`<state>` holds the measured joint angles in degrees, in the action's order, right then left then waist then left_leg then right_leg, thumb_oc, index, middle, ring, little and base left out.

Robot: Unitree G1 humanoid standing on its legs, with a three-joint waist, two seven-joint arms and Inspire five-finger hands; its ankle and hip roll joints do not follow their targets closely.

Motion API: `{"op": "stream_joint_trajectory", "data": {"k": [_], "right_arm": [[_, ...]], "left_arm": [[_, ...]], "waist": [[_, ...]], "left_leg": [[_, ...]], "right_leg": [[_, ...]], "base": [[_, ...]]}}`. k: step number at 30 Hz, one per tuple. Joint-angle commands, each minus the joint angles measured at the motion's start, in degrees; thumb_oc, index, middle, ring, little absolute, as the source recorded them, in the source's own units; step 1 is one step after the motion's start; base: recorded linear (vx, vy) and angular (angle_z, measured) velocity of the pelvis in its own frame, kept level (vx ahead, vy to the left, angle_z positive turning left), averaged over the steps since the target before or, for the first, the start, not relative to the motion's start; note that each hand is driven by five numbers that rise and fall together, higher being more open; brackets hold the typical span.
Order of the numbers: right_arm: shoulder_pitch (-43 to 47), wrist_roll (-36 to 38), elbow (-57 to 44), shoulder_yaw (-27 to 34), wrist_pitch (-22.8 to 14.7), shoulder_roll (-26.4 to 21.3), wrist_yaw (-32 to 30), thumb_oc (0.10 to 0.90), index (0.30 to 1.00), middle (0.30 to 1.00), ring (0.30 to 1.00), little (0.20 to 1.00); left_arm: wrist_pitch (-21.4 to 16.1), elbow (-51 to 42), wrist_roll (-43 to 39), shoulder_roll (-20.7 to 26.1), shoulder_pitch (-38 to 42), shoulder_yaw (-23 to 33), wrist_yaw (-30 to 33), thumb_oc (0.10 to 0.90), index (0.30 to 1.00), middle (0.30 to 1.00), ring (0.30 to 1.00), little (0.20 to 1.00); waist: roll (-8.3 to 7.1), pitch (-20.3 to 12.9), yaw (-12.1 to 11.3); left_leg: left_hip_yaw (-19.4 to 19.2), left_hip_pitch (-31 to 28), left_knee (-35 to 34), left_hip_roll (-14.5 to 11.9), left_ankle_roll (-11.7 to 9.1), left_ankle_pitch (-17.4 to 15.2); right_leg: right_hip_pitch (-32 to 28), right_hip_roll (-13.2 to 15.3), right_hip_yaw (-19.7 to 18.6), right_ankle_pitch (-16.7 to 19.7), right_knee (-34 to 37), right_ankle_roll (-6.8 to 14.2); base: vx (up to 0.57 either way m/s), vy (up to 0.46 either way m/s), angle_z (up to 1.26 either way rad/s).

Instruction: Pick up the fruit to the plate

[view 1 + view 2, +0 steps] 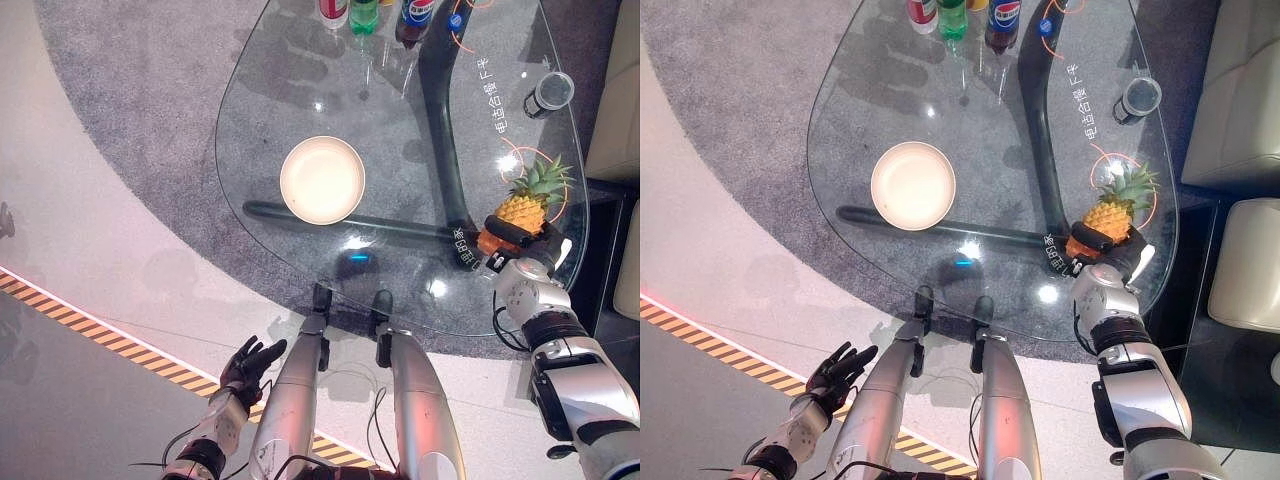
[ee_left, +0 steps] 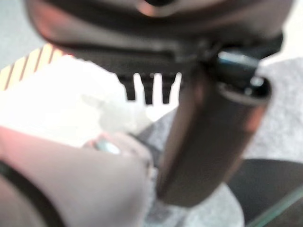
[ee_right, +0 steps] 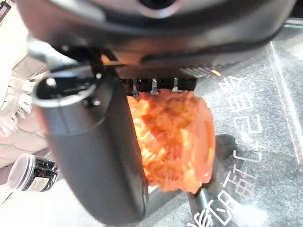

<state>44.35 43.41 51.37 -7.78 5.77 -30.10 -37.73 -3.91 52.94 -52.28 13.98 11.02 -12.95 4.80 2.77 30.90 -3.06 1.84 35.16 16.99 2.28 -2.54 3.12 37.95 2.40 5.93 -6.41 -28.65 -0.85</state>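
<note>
The pineapple sits at the right-hand edge of the glass table, its long axis running from the orange-yellow body nearest the robot up to the green leafy crown, which points away from the robot and slightly toward the table's right rim. The right hand is closed around the lower part of the fruit — dark fingers lie across the body, and in the right wrist view the thumb stands against the orange rind with the palm above it. The fruit's base is hidden behind the hand, so whether it rests on the glass or is lifted clear cannot be told.

The cream plate lies near the middle of the table, well apart from the pineapple. At the far edge stand several bottles, cut off by the frame, and a clear-lidded jar with dark contents lies toward the far right.

The left hand hangs low beside the table, off the glass, fingers spread and holding nothing.
</note>
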Motion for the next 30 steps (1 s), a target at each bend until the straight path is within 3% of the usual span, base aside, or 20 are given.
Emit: {"op": "stream_joint_trajectory", "data": {"k": [1,17,24,27,30], "right_arm": [[1.0,1.3,-0.5,-1.4,0.4,-0.2,4.4,0.100,0.300,0.300,0.300,0.200],[-1.1,4.4,-4.6,-0.9,-2.9,-0.4,9.1,0.100,0.300,0.300,0.300,0.200],[-4.5,4.2,-13.0,-0.3,-5.4,0.8,9.0,0.100,0.300,0.300,0.300,0.200],[-5.6,2.3,-18.3,-0.1,-7.5,1.0,12.0,0.100,0.300,0.300,0.300,0.200],[-7.6,1.0,-23.6,-0.4,-6.8,2.1,11.2,0.100,0.300,0.300,0.300,0.200]], "left_arm": [[-2.0,0.1,-2.6,1.1,-2.6,-0.9,1.4,0.800,0.900,0.900,0.900,0.900],[-4.2,1.2,-3.7,1.5,-2.0,2.3,3.0,0.800,0.900,0.900,0.900,0.900],[-4.7,1.3,-4.1,1.5,-2.8,4.0,3.7,0.800,0.900,0.900,0.900,0.900],[-5.6,1.8,-5.2,1.3,-3.3,5.3,4.0,0.800,0.900,0.900,0.900,0.900],[-7.7,2.6,-6.6,1.2,-3.7,7.0,5.2,0.800,0.900,0.900,0.900,0.900]], "waist": [[0.45,-1.1,-1.4],[-0.17,-1.1,-0.4],[-0.74,-1.1,0.4],[-1.10,-1.1,0.7],[-1.50,-1.1,1.0]], "left_leg": [[0.7,1.9,5.9,3.0,1.6,-4.4],[0.8,-1.9,4.1,2.9,1.3,-4.1],[0.9,-4.2,3.0,2.7,1.1,-3.9],[0.9,-5.9,2.0,2.7,1.1,-3.8],[1.1,-7.4,1.5,2.6,0.9,-3.8]], "right_leg": [[-1.8,-0.2,-0.8,5.3,6.9,2.0],[-5.5,-0.8,-1.2,5.1,8.7,1.8],[-8.0,-1.2,-1.5,5.0,10.0,1.8],[-9.8,-1.4,-1.5,5.0,11.1,1.7],[-11.5,-1.5,-1.4,4.7,11.6,1.7]], "base": [[0.00,0.000,0.00],[-0.02,0.002,0.00],[-0.02,0.005,-0.01],[-0.01,0.003,0.00],[-0.01,-0.002,-0.03]]}}
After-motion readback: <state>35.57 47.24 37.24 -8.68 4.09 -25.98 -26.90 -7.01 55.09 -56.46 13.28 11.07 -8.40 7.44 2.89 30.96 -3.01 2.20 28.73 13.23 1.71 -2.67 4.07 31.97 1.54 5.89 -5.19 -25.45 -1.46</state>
